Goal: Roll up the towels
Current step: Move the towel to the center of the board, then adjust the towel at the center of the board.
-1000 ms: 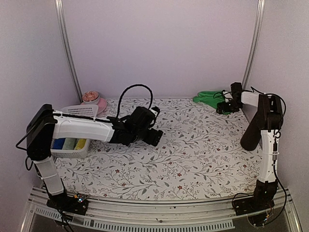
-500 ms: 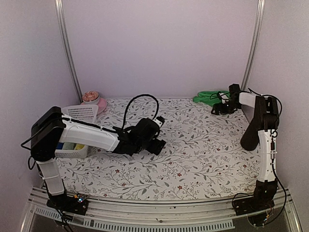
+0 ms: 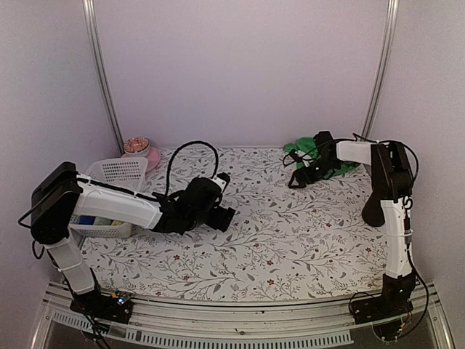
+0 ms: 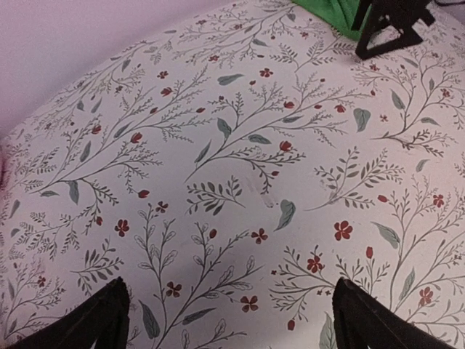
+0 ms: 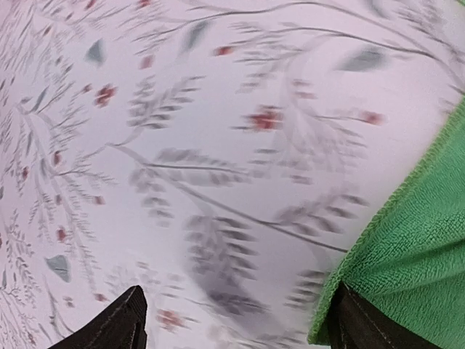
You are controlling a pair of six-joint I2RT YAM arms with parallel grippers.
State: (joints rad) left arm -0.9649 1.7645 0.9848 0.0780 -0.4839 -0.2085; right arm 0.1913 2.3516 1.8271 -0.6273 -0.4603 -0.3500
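Above: the left gripper [image 3: 227,217] lies low, well apart from the green towel [image 3: 299,147]; the right arm [image 3: 363,151] reaches far, the right gripper [image 3: 298,179] just beside that towel. Left wrist: fingers [image 4: 94,323] wide, empty. Right wrist, blurred: fingers [image 5: 112,327] seemingly wide, towel hem beside one.

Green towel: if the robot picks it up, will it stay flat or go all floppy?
Probably floppy: the green towel lies bunched in soft folds. Its fuzzy cloth looks light and grippy, not slippery. Pushed, it would likely crumple rather than slide or roll.
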